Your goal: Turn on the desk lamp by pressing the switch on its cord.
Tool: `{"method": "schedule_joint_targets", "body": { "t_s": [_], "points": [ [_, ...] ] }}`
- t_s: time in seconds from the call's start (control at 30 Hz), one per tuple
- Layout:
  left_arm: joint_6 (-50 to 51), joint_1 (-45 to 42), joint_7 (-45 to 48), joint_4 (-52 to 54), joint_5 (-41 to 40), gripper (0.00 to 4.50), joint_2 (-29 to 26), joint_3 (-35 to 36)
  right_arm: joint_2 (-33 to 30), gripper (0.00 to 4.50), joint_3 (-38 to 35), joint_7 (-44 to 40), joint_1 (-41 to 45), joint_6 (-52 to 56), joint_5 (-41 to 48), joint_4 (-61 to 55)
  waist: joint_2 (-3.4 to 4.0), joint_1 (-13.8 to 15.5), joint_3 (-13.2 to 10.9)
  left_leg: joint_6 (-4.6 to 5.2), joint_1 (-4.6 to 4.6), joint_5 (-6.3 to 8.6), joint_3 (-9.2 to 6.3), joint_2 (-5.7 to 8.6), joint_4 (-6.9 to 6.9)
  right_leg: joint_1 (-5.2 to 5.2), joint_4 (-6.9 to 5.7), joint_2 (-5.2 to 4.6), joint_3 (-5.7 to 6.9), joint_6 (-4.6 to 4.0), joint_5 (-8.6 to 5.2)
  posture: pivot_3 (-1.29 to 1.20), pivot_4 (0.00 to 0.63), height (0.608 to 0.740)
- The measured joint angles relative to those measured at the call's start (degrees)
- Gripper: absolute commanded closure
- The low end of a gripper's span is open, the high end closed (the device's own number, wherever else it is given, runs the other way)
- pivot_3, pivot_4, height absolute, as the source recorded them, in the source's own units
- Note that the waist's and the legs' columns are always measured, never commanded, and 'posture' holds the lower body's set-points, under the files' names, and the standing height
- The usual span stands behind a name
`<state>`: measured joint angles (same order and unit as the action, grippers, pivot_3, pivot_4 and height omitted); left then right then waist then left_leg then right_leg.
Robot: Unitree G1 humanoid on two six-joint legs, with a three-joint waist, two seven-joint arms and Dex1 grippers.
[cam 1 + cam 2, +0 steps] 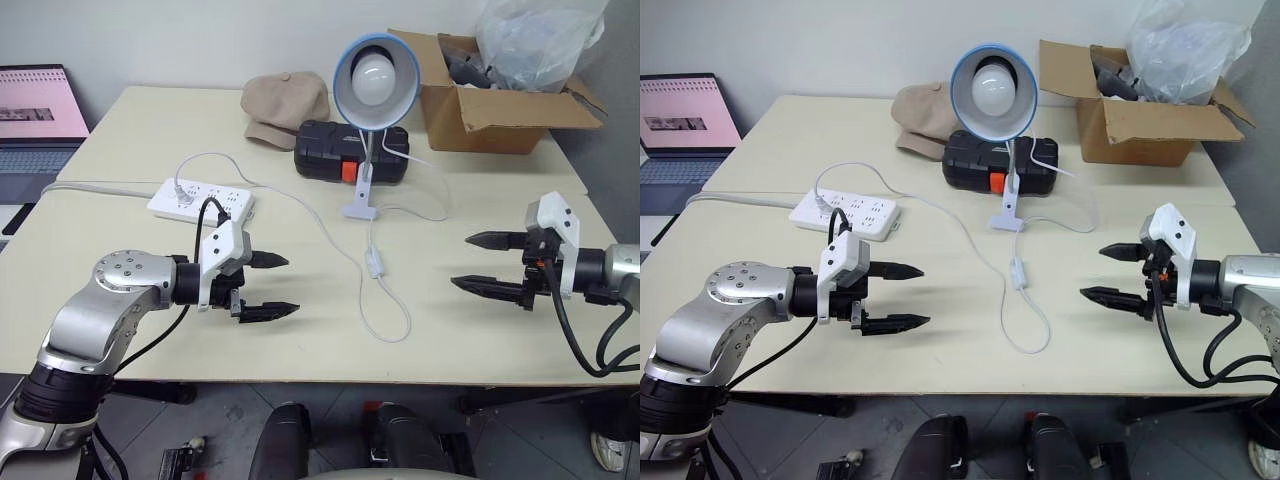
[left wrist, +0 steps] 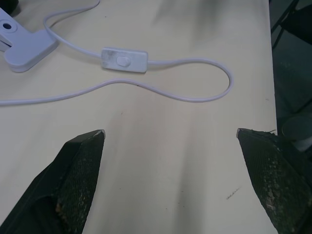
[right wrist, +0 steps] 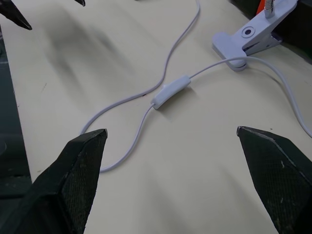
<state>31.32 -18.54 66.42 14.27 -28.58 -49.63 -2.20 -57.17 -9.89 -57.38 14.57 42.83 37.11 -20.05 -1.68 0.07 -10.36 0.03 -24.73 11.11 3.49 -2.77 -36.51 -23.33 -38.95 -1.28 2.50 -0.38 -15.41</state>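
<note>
Desk lamp (image 1: 372,95): the landmark. A small white lamp stands on its clip base near the middle of a pale table (image 1: 150,130). Its round blue-rimmed shade faces the camera, with a large white globe bulb inside.
Cord (image 1: 398,322): a thin white cable runs from the lamp's base toward the near table edge, loops, and doubles back.
Switch (image 1: 375,262): a small white oblong on the cord, lying flat on the table just in front of the lamp's base, nothing touching it.
Left gripper (image 1: 277,285): in front of the lamp and to its left, above the table, two black fingers spread wide apart, holding nothing, tips pointing toward the switch.
Right gripper (image 1: 478,263): in front of the lamp and to its right, fingers likewise spread wide, empty, pointing toward the switch.
Power strip (image 1: 200,200): white, left of the lamp, one plug in it.
Black case (image 1: 330,150): directly behind the lamp, with an orange latch.
Beige cap (image 1: 285,105): behind and left of the lamp.
Cardboard box (image 1: 490,110): behind and right of the lamp, holding a clear plastic bag.
Laptop (image 1: 35,115): far left of the lamp, screen pink; its text is too small to read.
Writing: no readable brand or label on anything.
</note>
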Motion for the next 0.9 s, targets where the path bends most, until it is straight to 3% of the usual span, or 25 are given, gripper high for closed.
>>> {"method": "schedule_joint_targets", "body": {
  "t_s": [0.5,0.9],
  "points": [
    [-0.45,-0.23,-0.80,0.00,-0.15,0.00,0.36,0.27,-0.38,0.04,0.06,-0.03,-0.37,-0.70,-0.57,0.00,0.00,0.00,0.00,0.00,0.00,0.00,0.00,0.00,0.00,0.00,0.00,0.00,0.01,0.00,0.00,0.00,0.150,0.740],
    [-1.07,-0.33,-2.00,-0.03,0.94,0.00,1.93,0.22,-0.25,0.04,1.30,4.21,3.23,8.38,0.06,0.19,0.00,-0.05,0.00,0.00,0.00,0.00,-0.01,-0.01,0.00,0.00,0.00,0.01,-0.01,0.00,0.00,0.00,0.150,0.740]
  ]
}}
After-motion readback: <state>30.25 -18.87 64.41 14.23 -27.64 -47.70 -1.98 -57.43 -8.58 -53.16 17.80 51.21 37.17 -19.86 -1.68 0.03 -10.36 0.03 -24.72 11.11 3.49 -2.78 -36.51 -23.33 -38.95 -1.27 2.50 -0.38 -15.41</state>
